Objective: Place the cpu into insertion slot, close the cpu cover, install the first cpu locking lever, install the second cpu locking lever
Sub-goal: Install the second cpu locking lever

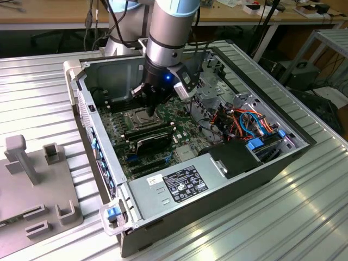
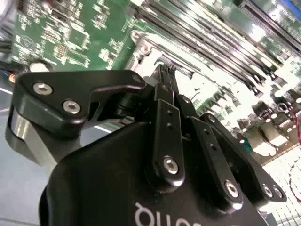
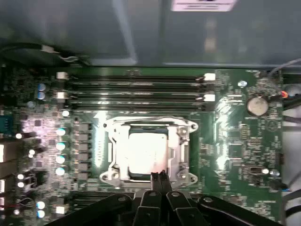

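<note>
Robot arm point(image 1: 171, 32) with pale-blue joint cap over a silver-grey cylindrical wrist, small blue indicator light, black gripper point(image 2: 165, 70) body with white lettering, black linkage bars fastened by silver screws, slender black fingers point(image 3: 159, 181)

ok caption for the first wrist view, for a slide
Shut gripper poised at the edge of the insertion slot, with the cpu seated and the cpu cover lying closed around it.

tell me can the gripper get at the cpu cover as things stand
Probably yes. In the first wrist view the gripper, fingers together, sits right at the edge of the cpu cover, which lies flat over the cpu, with nothing between them.
</note>
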You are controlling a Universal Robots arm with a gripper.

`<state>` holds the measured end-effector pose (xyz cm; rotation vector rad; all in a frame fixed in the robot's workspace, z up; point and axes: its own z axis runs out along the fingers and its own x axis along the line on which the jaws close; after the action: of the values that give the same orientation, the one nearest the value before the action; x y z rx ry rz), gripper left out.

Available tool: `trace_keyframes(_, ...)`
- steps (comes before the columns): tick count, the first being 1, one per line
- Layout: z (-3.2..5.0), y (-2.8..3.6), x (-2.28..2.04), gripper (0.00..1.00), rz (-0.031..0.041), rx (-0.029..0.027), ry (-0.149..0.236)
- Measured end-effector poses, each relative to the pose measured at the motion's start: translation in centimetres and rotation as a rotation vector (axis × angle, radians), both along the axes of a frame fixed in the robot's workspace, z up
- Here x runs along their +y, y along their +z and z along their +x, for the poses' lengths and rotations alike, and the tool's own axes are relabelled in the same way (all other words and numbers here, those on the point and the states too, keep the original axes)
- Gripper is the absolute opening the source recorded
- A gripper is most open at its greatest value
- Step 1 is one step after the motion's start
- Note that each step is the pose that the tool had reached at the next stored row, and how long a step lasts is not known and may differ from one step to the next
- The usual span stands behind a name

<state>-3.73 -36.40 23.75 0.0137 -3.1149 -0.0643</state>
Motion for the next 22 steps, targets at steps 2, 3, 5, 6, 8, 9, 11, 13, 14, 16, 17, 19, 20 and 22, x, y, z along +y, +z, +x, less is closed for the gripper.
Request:
trace_keyframes(2,1.17,0.0,0.0,0.11,-0.0023,0.0047,0.0)
trace_keyframes(3,1.19,0.0,-0.01,0.11,-0.0037,0.0054,0.0)
trace_keyframes(5,1.2,0.0,-0.12,0.11,-0.0073,0.0061,0.0)
trace_keyframes(6,1.2,0.0,-0.24,0.11,-0.0102,0.0064,0.0)
trace_keyframes(8,1.2,0.0,-0.54,0.11,-0.0165,0.0067,0.0)
trace_keyframes(9,1.2,0.0,-0.67,0.11,-0.0182,0.0069,0.0)
trace_keyframes(11,1.2,-0.01,-0.88,0.11,-0.0208,0.0074,0.0)
trace_keyframes(13,1.19,-0.03,-1.01,0.11,-0.0242,0.0088,0.0)
trace_keyframes(14,1.18,-0.05,-1.09,0.11,-0.0276,0.0115,0.0)
trace_keyframes(16,0.98,-0.12,-1.32,0.11,-0.0312,0.014,0.0)
trace_keyframes(17,0.87,-0.16,-1.35,0.11,-0.0311,0.0141,0.0)
trace_keyframes(19,0.37,-0.26,-1.36,0.11,-0.0313,0.0144,0.001)
trace_keyframes(20,0.21,-0.28,-1.36,0.11,-0.0314,0.0144,0.002)
trace_keyframes(22,-0.53,-0.44,-1.36,0.11,-0.0314,0.0141,0.004)
